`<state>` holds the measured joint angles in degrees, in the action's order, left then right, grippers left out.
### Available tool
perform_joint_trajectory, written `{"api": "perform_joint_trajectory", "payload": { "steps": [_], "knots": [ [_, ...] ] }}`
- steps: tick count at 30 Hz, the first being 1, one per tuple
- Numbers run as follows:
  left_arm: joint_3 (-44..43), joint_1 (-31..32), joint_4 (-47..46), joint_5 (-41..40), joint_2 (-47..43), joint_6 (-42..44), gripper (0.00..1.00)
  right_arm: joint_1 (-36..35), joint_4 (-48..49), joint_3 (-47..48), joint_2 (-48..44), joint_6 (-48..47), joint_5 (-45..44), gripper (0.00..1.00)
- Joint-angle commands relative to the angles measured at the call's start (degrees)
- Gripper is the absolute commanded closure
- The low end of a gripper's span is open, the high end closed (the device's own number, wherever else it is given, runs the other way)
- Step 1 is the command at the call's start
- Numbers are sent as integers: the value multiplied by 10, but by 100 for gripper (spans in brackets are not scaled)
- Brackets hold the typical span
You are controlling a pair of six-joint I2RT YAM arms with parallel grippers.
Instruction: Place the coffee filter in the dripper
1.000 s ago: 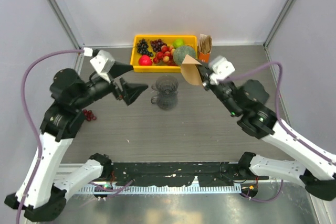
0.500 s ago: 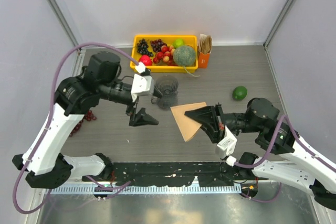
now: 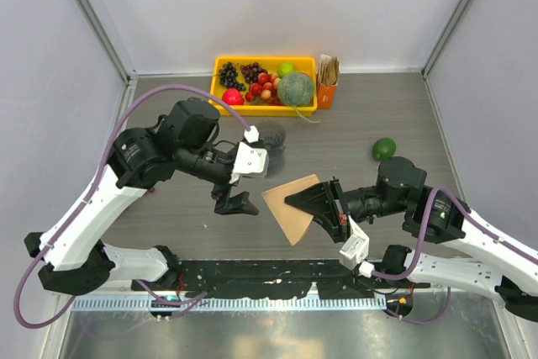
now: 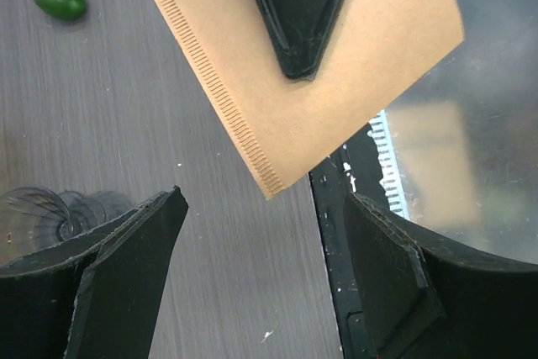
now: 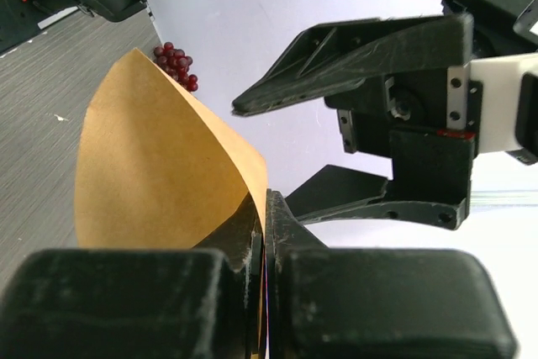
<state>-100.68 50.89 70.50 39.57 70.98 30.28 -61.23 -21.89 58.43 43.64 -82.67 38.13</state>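
Since the left gripper [image 3: 239, 192] stands released, jaws wide apart, just on the near side of the smoky transparent ribbed dripper [image 3: 271, 134], its wrist housing crowds that cup. A careless swing could knock the light funnel over, in my judgement.

The tan-brown fan-shaped paper coffee filter [image 3: 286, 218] hangs in the air on the near-right side of the dripper, apart from it and not yet inside. Its crimped seam and point face the open left jaws in the left wrist view. The right gripper [image 3: 299, 201] is clenched on the filter's upper part.

Risks noted:
- If the right fingers let go before the left ones close, the paper would fall to the table.
- A hard pinch could crease the thin sheet.
- The filter looks nearly flat, so it may not seat unless spread.

Containers: the dripper shows nothing inside, though it is partly hidden. Behind it, the yellow plastic tray [image 3: 220, 90] holds dark grapes, red fruits, a green apple and a netted melon. Behind and to the right of the dripper, the small orange box [image 3: 326, 92] holds brown papers.
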Motion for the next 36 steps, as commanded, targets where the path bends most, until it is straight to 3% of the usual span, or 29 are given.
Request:
{"api": "perform_joint_trajectory", "payload": {
  "steps": [1, 18, 22, 25, 26, 36],
  "knots": [
    [7, 17, -38, -51, 6, -9, 16, -9, 27, 19, -1, 2, -5, 95],
    [-19, 61, -13, -57, 43, 20, 56, -20, 49, 17, 8, 17, -17, 95],
    [-5, 61, -16, -42, 29, 25, 52, -20, 48, 20, 9, 26, -30, 95],
    [7, 61, -29, -56, 15, 23, 25, -20, 35, 22, 5, 25, -32, 95],
    [9, 62, -33, -59, 14, 22, 20, -20, 33, 22, 3, 25, -31, 95],
    [-12, 79, -21, -60, 34, 21, 25, -21, 33, 26, 16, 15, -23, 95]
  ]
}}
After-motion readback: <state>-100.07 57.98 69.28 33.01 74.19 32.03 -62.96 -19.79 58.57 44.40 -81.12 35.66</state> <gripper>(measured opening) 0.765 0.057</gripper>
